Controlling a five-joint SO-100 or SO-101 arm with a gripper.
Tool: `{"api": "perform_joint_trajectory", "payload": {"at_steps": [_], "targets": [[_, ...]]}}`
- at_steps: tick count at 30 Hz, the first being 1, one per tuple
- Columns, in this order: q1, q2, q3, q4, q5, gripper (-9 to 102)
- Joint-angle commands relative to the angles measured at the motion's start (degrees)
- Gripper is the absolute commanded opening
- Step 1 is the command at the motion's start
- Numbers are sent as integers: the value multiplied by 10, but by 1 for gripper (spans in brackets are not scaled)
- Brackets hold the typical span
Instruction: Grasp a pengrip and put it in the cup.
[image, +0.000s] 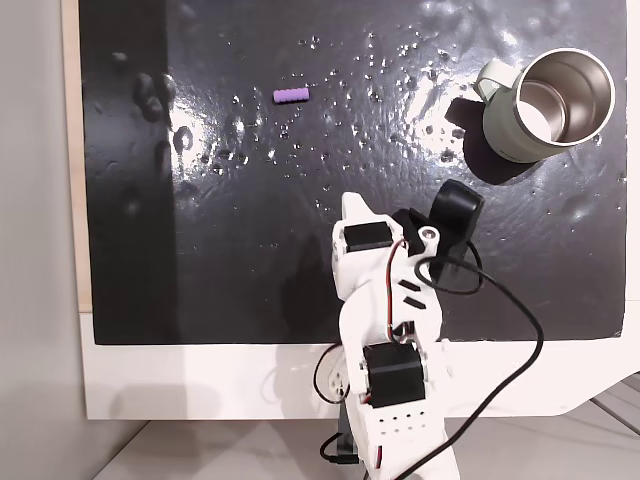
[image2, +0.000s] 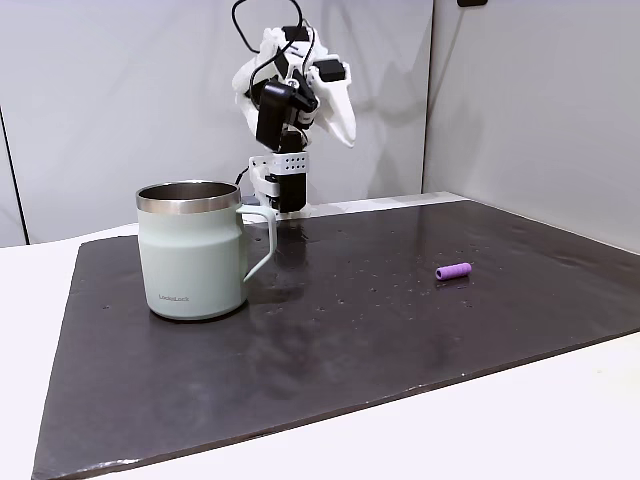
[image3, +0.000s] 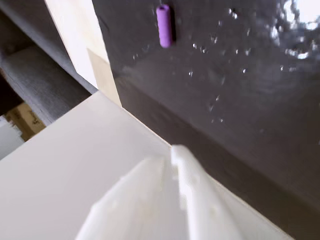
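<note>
Counter (image: 200, 380): white, w/ big black mat (image2: 350, 340) over most of it, glossy, speckled w/ small droplets or bumps.

Arm (image: 385, 330): folded up at the counter's near edge in the top-down fixed view, well back from everything.

Cup (image2: 193, 250): upright on the mat, steel rim up, nothing seen inside; top right in the top-down fixed view, left in the side-on fixed view, handle toward the arm's side.

Fingers (image3: 170, 156): seen in wrist view as white tips lying close together, at most a thin gap between, so prob. closed or nearly; nothing held, nothing touched, hanging above the black mat.

Pengrip (image: 291, 96): lying flat on the mat, well apart from cup and fingers; upper middle in the top-down view, right side in the side-on view (image2: 453, 271), top of wrist view (image3: 164, 26).

Handling, as a guess: v. light, soft rubbery, ribbed so not slippery; round, so apt to roll if nudged sideways. Best taken across the middle, fingers opened wider first, squeezing the short dia. w/ light force. Fragile? Unlikely. Task not yet begun.
</note>
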Motion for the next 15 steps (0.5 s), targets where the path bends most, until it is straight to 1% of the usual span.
{"api": "perform_joint_trajectory", "payload": {"at_steps": [1, 5, 9, 12, 15], "targets": [[-25, -159, -216, 62, 42, 7], [-55, -298, -367, 122, 97, 14], [-80, -425, -492, 177, 153, 25], [-90, -503, -571, 198, 187, 29], [-98, -558, -616, 198, 191, 29]]}}
